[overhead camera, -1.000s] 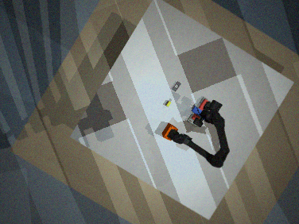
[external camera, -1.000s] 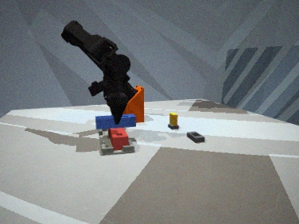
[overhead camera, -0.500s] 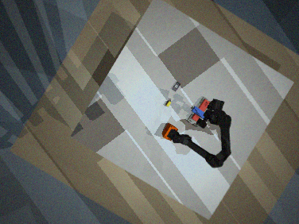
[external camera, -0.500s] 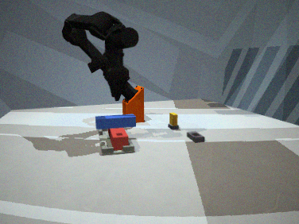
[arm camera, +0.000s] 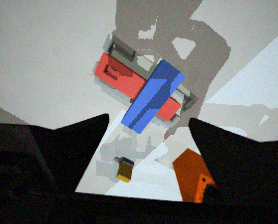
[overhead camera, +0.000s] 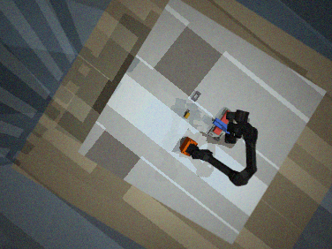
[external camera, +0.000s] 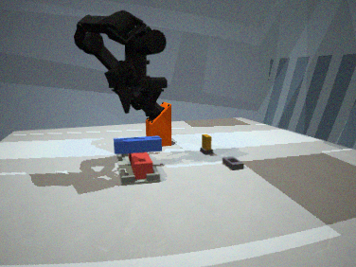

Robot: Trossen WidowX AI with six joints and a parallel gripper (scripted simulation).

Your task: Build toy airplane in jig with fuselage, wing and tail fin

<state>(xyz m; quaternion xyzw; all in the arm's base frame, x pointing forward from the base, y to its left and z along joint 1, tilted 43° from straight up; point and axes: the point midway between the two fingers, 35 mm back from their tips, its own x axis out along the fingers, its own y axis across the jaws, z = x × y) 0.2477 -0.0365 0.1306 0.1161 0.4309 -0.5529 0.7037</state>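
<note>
With my gripper (overhead camera: 227,132) (external camera: 126,111) (arm camera: 148,119) spread and empty above the blue wing (overhead camera: 220,124) (external camera: 137,145) (arm camera: 152,97) lying across the red fuselage (overhead camera: 224,121) (external camera: 141,165) (arm camera: 119,76) in its grey cradle (overhead camera: 215,137) (external camera: 127,180) (arm camera: 106,89), wing placement looks done, and the next move calls for fetching the yellow tail fin (overhead camera: 187,113) (external camera: 206,142) (arm camera: 124,171), upright nearby.

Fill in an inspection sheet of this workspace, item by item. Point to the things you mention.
Surface: pale tabletop with brown patches and shadows.
Fuselage: red (overhead camera: 218,129) (external camera: 141,166) (arm camera: 119,76), in the grey cradle (overhead camera: 212,135) (external camera: 127,180) (arm camera: 104,90).
Wing: blue (overhead camera: 219,124) (external camera: 137,145) (arm camera: 153,96), across the fuselage; full seating unclear.
Tail fin: yellow (overhead camera: 187,114) (external camera: 206,142) (arm camera: 124,171), off the fuselage.
Clutter: small dark grey slotted block near the tail fin.
Claw (arm camera: 148,119): open, clear of the wing.
Cables: nothing seen.
Surroundings: striped blue-grey backdrop.
</note>
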